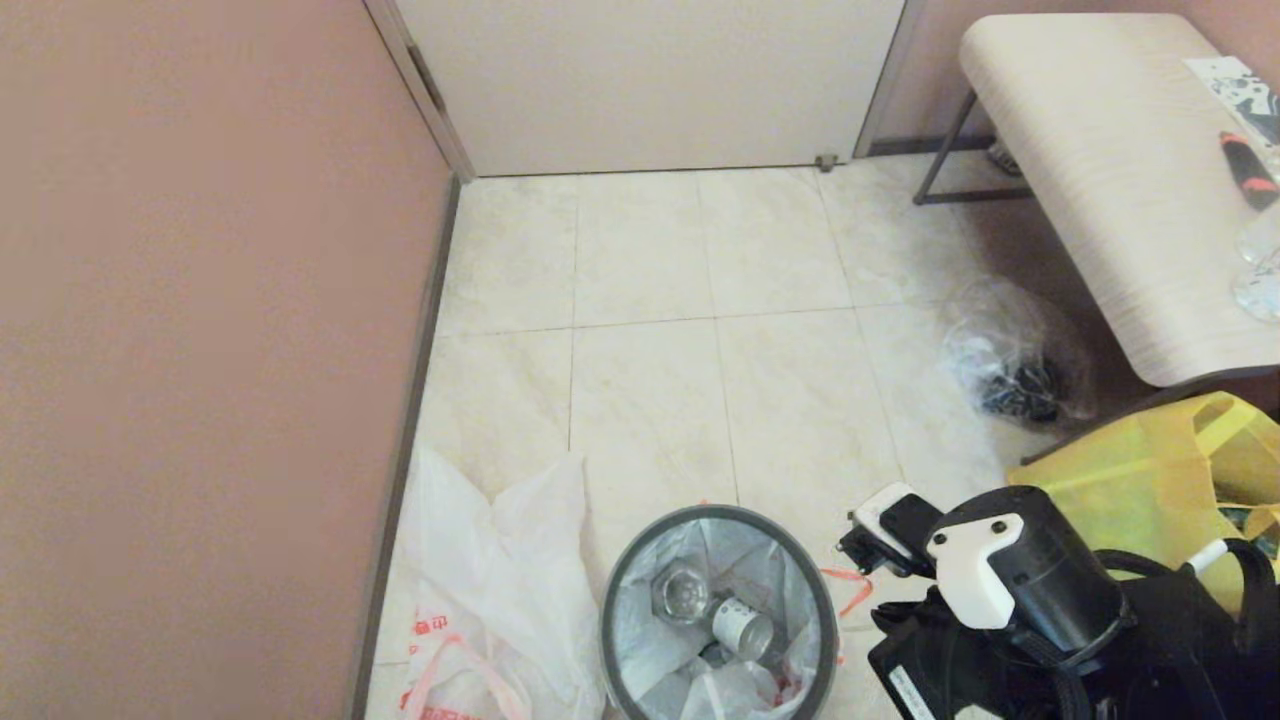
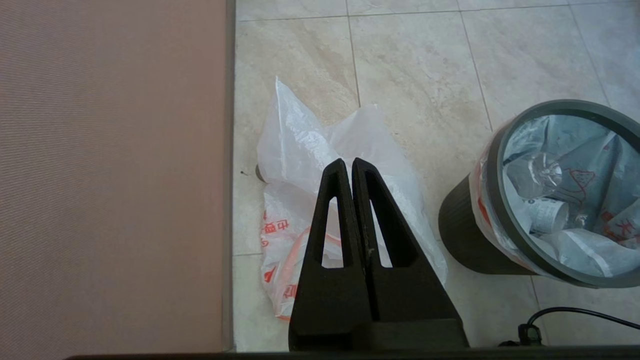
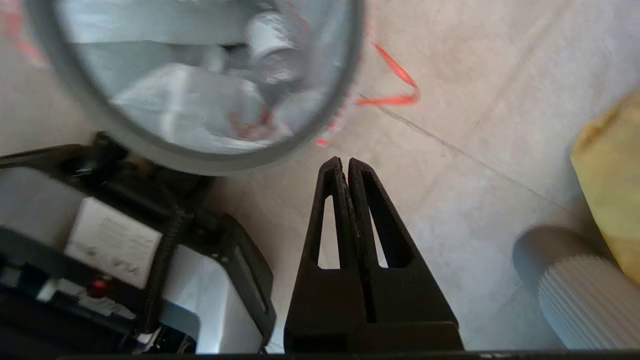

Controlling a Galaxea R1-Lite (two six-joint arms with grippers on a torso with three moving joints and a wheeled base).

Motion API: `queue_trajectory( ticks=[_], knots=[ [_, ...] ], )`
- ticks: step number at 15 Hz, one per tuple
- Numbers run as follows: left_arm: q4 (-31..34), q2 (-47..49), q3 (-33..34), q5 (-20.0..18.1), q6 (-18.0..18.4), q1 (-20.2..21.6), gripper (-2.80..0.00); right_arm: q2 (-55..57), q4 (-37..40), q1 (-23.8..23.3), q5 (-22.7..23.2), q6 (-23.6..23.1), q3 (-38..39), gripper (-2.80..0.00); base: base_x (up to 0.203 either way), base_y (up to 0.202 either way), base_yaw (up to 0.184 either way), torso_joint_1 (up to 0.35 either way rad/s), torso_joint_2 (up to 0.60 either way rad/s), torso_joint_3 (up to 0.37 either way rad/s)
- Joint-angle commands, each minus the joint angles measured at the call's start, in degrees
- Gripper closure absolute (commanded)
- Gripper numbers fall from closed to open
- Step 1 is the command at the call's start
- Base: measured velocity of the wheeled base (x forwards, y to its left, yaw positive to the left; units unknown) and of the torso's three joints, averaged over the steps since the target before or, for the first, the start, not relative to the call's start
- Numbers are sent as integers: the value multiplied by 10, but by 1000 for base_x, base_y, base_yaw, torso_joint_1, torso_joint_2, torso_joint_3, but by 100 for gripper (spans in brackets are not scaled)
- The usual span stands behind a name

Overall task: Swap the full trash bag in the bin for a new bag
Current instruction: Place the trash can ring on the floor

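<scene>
Plainly, the writing in view includes the orange-red print on the limp, thin white plastic carrier bag [image 1: 500, 590], whose characters are too small to read, and a white label on the robot's dark base, also unreadable. That new bag lies crumpled on the pale floor tiles [image 1: 650, 400] against the pink wall [image 1: 200, 350], its long axis running away from the robot, printed handles nearest the robot and a pointed corner farthest. Just beside it, on the robot's right, stands the small round wastebasket with its dark grey rim hoop [image 1: 720, 610], upright, mouth facing up. Inside sits the full trash bag of thin see-through white plastic [image 1: 700, 610], holding clear bottles and a clear container with a white label, with an orange-red handle spilling onto the floor at the right. The left gripper [image 2: 352, 165] hangs over the limp bag, fingers pressed together on nothing. The right gripper [image 3: 345, 165], likewise closed and empty, points down at bare tile just beside the bin's rim, apart from it. A yellow tote bag [image 1: 1150, 480] lies farther right.
</scene>
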Motion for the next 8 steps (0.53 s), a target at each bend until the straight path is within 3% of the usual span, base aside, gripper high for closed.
queue_trajectory(
  ticks=[1,2,3,8],
  knots=[
    [0,0,0,0,0,0,0,19,-4,-16,-2,1,-1,0,0,0,0,0,0,0],
    [0,0,0,0,0,0,0,45,-17,-28,-3,3,-4,0,0,0,0,0,0,0],
    [0,0,0,0,0,0,0,77,-47,-41,-3,6,-6,-280,0,0,0,0,0,0],
    [0,0,0,0,0,0,0,253,-262,-95,-2,2,-14,-280,0,0,0,0,0,0]
  ],
)
